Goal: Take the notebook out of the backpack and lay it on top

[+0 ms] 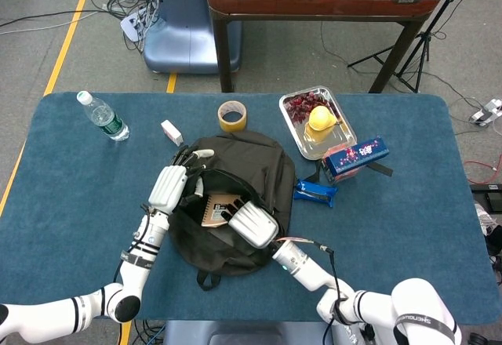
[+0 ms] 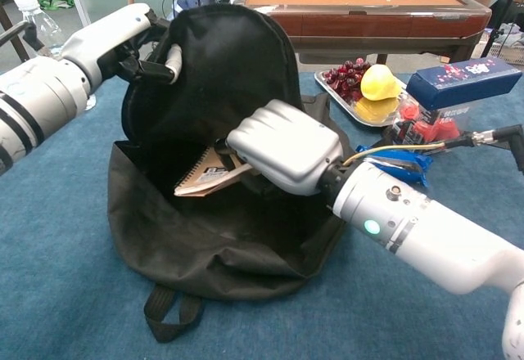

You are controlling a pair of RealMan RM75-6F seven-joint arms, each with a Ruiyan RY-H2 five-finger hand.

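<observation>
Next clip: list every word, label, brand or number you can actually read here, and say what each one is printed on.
"SHENZHEN": only partly legible, on the robot's right arm joint in the head view.
Notebook cover label: a barcode-like sticker, too small and tilted to read.
Blue box: red and white pattern, no legible words.
Water bottle label: too small to read.
Blue packet: print is blurred.
Small white box: nothing readable.

Clutter sitting on the blue surface [image 1: 392, 227]

A water bottle [image 1: 102, 115] is standing far left; tape roll [image 1: 232, 115] and metal tray [image 1: 302, 143] of fruit are resting near the far edge.
</observation>
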